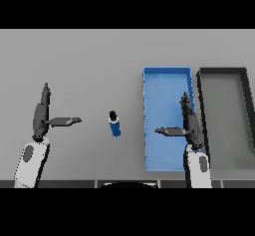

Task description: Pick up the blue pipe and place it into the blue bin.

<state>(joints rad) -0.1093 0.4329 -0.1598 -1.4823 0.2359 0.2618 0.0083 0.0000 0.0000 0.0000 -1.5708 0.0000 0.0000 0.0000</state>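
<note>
The blue pipe (115, 124) is a short blue cylinder with a dark top end, lying on the grey table between my two hands. To its right lies the blue bin (167, 85), a long rectangular tray with nothing in it. My right hand (190, 121) hovers over the bin's right half, fingers straight and thumb pointing left, holding nothing. My left hand (41, 114) is at the left, well apart from the pipe, open with its thumb pointing right toward the pipe.
A dark grey bin (201, 88) stands directly right of the blue bin, a narrow gap away.
</note>
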